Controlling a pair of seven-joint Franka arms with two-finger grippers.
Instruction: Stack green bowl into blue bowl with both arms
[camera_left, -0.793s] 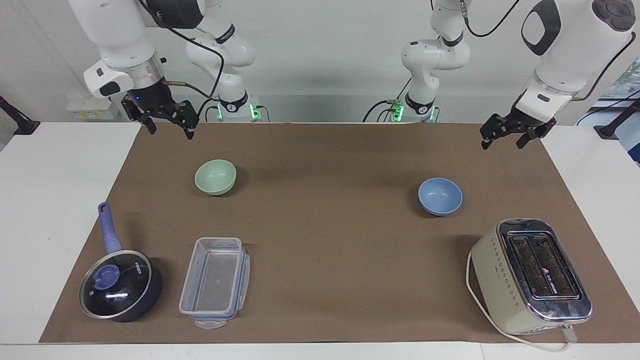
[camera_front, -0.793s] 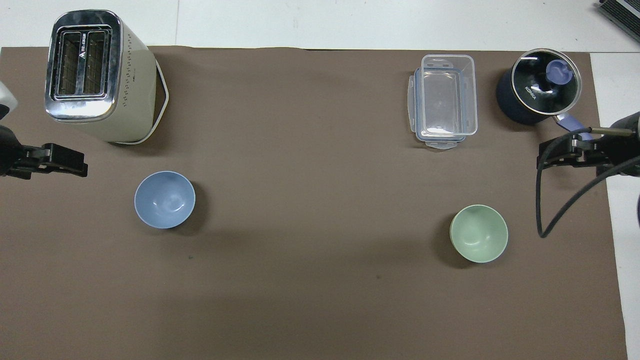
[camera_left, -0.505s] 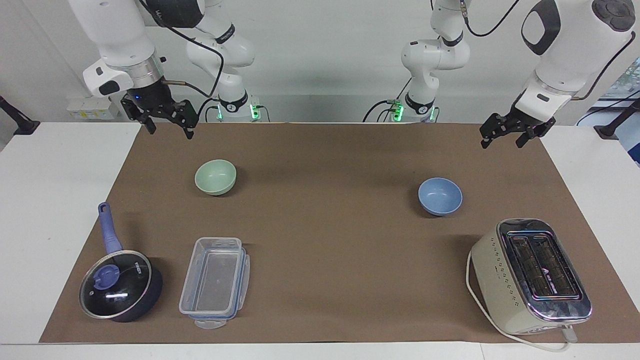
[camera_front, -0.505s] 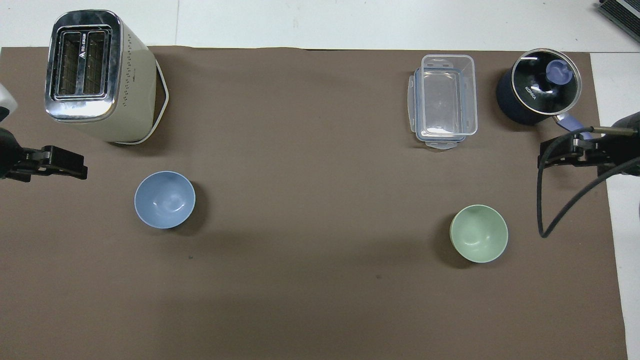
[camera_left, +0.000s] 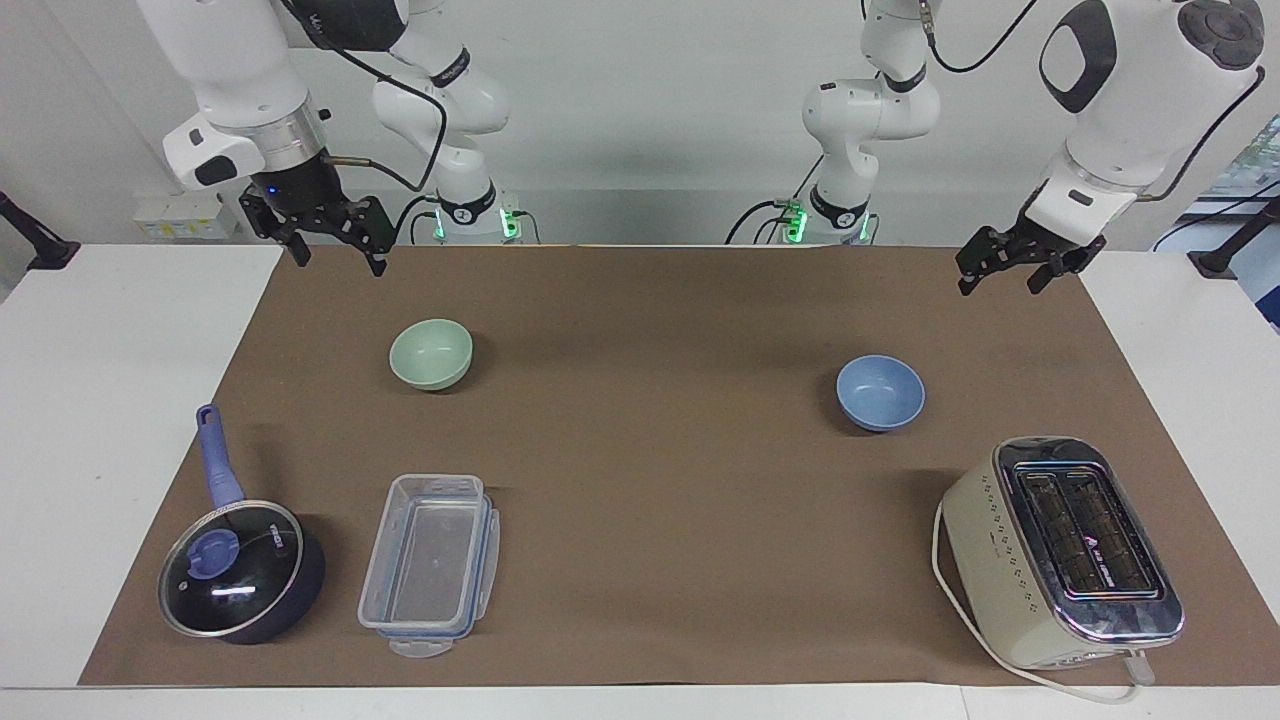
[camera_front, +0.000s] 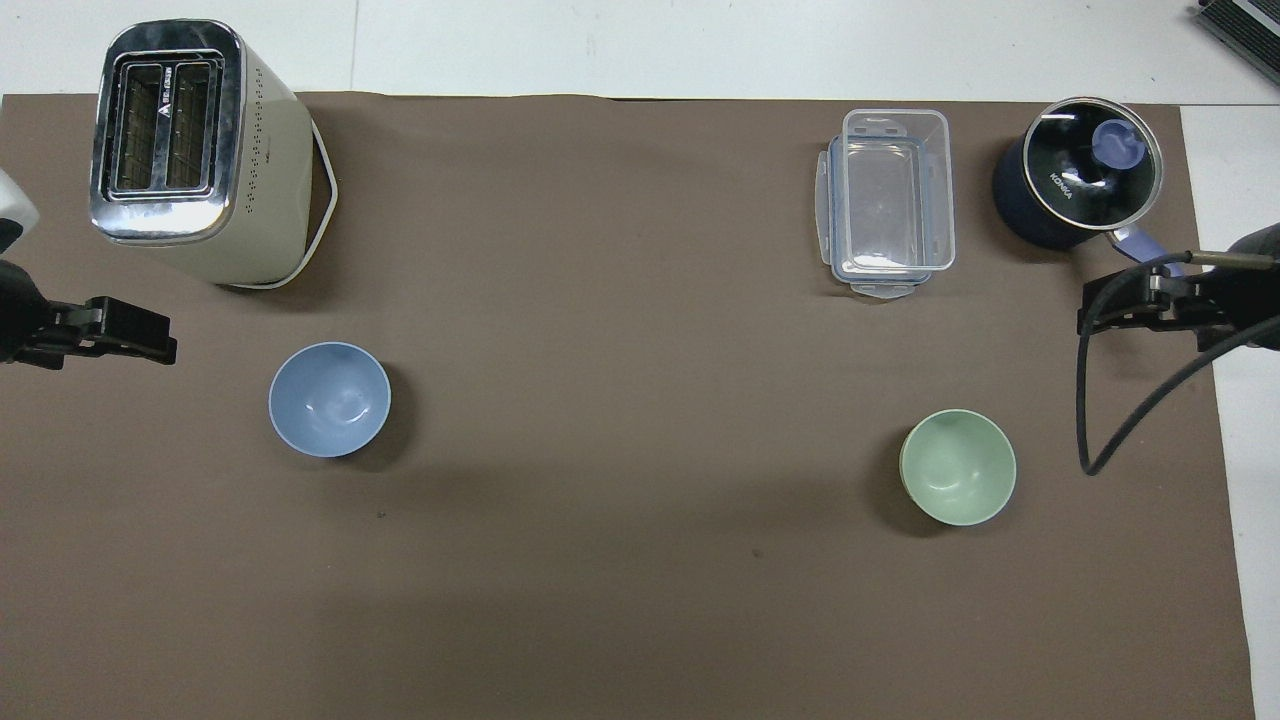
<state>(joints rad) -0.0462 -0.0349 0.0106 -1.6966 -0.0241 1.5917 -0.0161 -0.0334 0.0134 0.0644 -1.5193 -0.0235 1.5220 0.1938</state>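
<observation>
Both empty, the right claw (camera_left: 338, 250) gapes over the desk's (camera_left: 650, 480) edge and the left claw (camera_left: 1004, 272) likewise; green bowl (camera_left: 431, 353) and blue bowl (camera_left: 880, 392) sit well apart; pinching either rounded rim off-centre could tip it.

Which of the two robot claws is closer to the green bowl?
The right gripper: it hangs in the air at the green bowl's end of the table. The left gripper hangs at the other end, by the blue bowl.
</observation>
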